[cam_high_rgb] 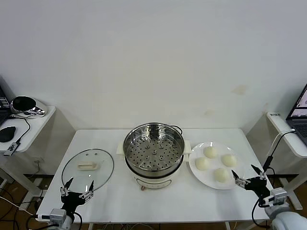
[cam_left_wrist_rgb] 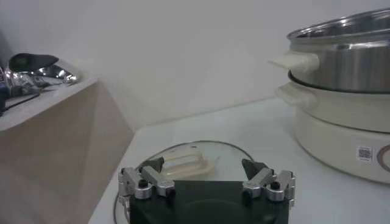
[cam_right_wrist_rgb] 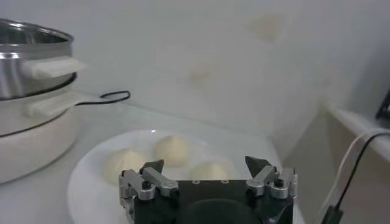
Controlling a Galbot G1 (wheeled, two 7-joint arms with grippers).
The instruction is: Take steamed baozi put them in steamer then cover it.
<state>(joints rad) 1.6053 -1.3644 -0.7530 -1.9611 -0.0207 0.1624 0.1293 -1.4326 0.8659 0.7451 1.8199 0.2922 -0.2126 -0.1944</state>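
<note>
The steamer (cam_high_rgb: pixel 154 149) stands uncovered at the table's middle, and its perforated tray is bare. Four cream-white baozi lie on a white plate (cam_high_rgb: pixel 214 163) to its right: (cam_high_rgb: pixel 209 152), (cam_high_rgb: pixel 229 159), (cam_high_rgb: pixel 202 163), (cam_high_rgb: pixel 221 175). My right gripper (cam_high_rgb: pixel 244 172) is open and empty at the plate's near right edge. Its wrist view shows the gripper (cam_right_wrist_rgb: pixel 205 164) with three baozi just ahead, the nearest one (cam_right_wrist_rgb: pixel 209 170) between the fingers' line, and the steamer (cam_right_wrist_rgb: pixel 30 67) beyond. My left gripper (cam_high_rgb: pixel 80 185) is open and empty at the near edge of the glass lid (cam_high_rgb: pixel 88 167).
The lid lies flat left of the steamer, and its cream handle (cam_left_wrist_rgb: pixel 186 164) sits just ahead of my left gripper (cam_left_wrist_rgb: pixel 203 165). A black cord (cam_right_wrist_rgb: pixel 109 97) runs behind the steamer. Side tables stand at the left (cam_high_rgb: pixel 29 124) and right (cam_high_rgb: pixel 288 134). A cable (cam_high_rgb: pixel 273 148) hangs at the right.
</note>
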